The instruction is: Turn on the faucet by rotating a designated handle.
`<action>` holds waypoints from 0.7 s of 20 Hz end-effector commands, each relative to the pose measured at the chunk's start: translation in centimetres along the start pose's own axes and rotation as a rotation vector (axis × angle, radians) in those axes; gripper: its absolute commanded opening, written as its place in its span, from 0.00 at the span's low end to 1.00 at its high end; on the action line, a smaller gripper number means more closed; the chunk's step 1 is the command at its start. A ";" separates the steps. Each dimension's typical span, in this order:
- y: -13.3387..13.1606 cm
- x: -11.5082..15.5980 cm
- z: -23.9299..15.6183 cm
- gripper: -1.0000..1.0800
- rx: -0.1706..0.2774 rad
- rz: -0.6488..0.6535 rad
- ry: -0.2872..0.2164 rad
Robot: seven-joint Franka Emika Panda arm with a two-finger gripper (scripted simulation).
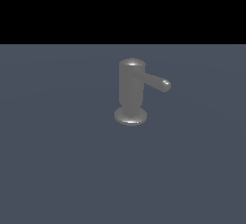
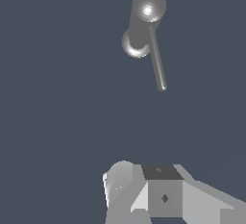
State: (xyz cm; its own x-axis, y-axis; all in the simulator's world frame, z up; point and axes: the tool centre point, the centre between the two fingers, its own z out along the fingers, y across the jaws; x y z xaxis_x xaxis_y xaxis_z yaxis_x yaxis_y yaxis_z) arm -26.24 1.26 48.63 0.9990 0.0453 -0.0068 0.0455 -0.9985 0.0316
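The faucet [image 1: 131, 91] is a dull grey upright cylinder with a rounded top and a flared round base, standing on the flat blue-grey floor. Its handle [image 1: 157, 81], a thin straight rod with a rounded tip, juts from the cylinder's top toward the exterior view's right. The wrist view looks down on the faucet [image 2: 143, 21] and shows the handle [image 2: 157, 59] pointing toward my gripper [image 2: 153, 182]. Only pale grey and dark parts of the gripper show at that picture's edge, well apart from the rod's tip. The gripper is out of the exterior view, and nothing is held.
A flat blue-grey floor [image 1: 57, 160] spreads around the faucet on all sides. A black band fills the background beyond its far edge in the exterior view.
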 end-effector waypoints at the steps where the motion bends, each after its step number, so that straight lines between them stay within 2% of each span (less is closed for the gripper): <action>1: 0.0 0.0 0.0 0.00 0.000 0.000 0.000; 7: 0.1 0.2 0.9 0.00 0.001 -0.005 0.000; 14: 0.6 1.1 4.0 0.00 0.005 -0.024 0.001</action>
State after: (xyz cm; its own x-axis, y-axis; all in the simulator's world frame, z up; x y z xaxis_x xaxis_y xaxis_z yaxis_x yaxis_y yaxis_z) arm -25.36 0.70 45.44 0.9979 0.0647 -0.0059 0.0648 -0.9975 0.0279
